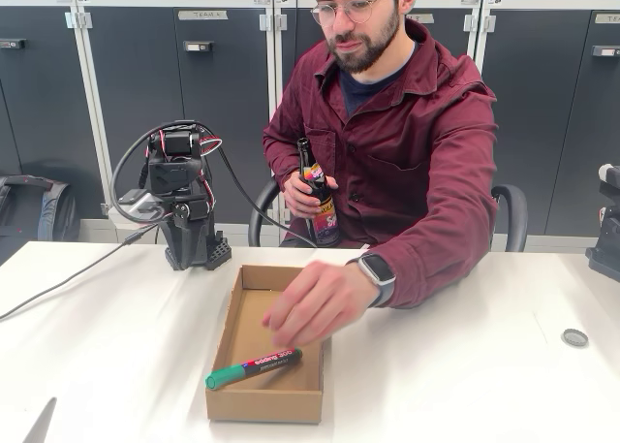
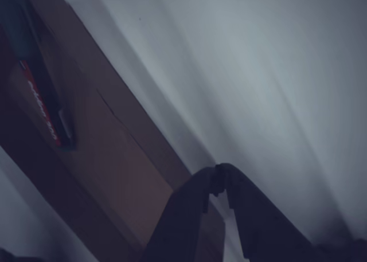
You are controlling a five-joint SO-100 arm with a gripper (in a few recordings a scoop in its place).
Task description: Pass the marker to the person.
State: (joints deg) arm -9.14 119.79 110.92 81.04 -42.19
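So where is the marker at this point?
In the fixed view the marker lies inside the cardboard box, near its front wall, just below the person's hand. The wrist view shows it at upper left, away from the shut tool.

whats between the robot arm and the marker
In the fixed view, bare tabletop, then the cardboard box's left wall and floor lie between the folded arm and the marker. The person's hand hovers just right of that line.
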